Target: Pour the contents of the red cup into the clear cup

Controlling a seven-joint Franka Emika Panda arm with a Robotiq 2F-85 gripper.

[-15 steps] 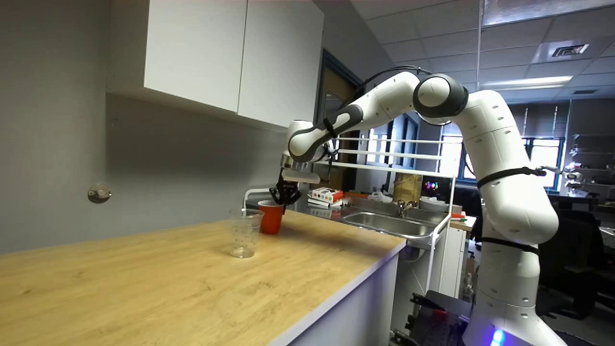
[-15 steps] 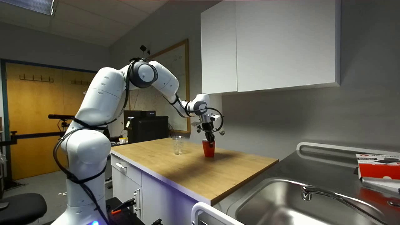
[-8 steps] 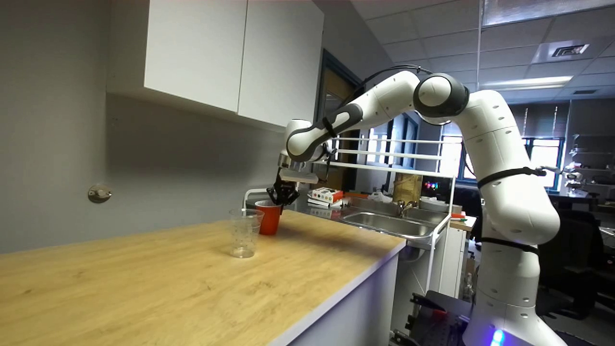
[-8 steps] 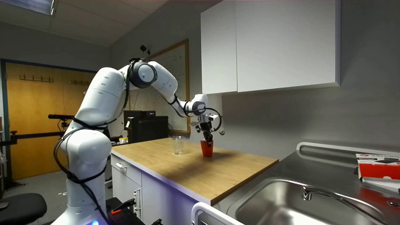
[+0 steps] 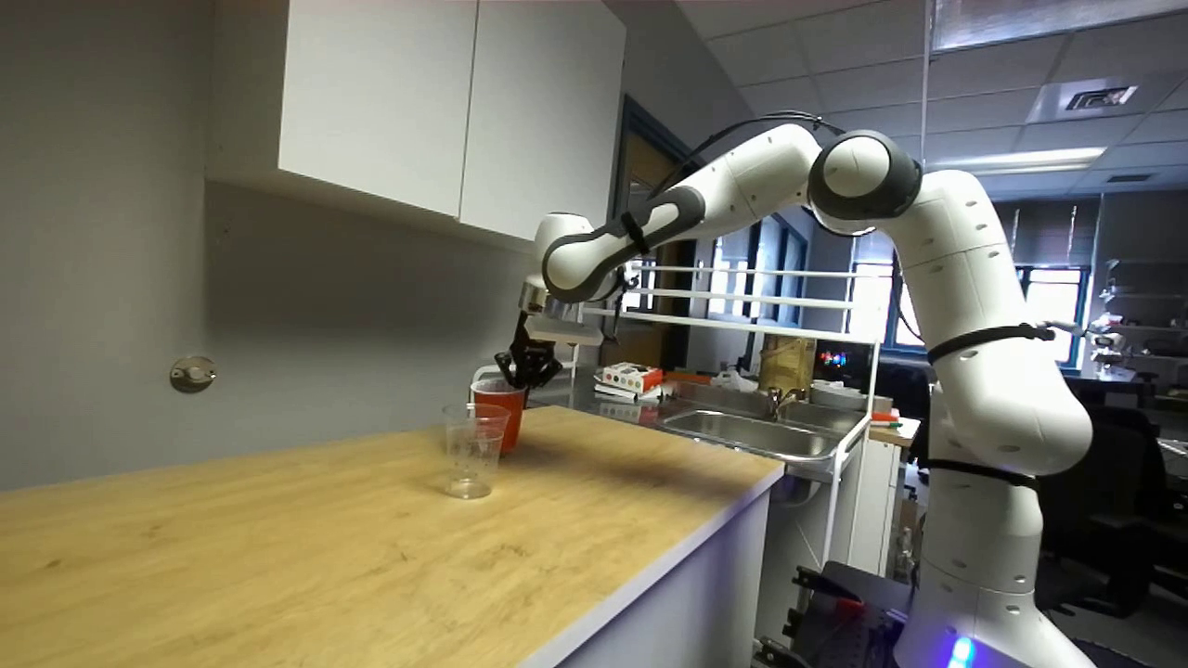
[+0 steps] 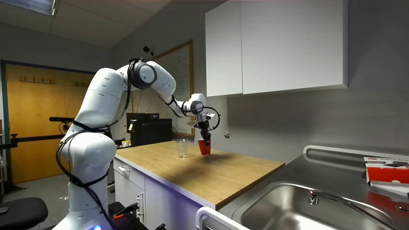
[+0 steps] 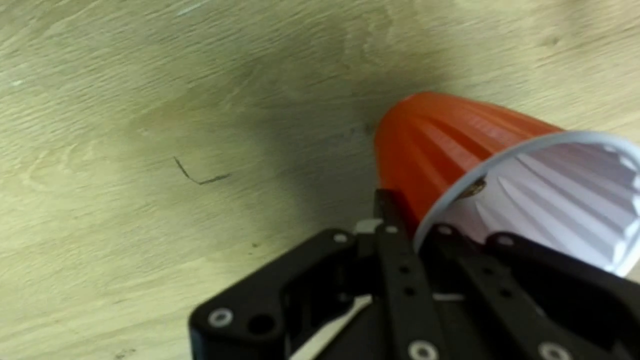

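One red cup (image 6: 204,149), slightly tilted, is pinched by its wall in the gripper (image 7: 416,224), near the clear cup (image 6: 182,149), which stands upright on the wooden counter (image 5: 278,557).

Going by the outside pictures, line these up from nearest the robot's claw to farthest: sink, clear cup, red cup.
In an exterior view:
1. Red cup: its wall pinched in the gripper.
2. Clear cup: standing on the counter, left of the gripper in that view.
3. Sink: at lower right, past the counter's end.
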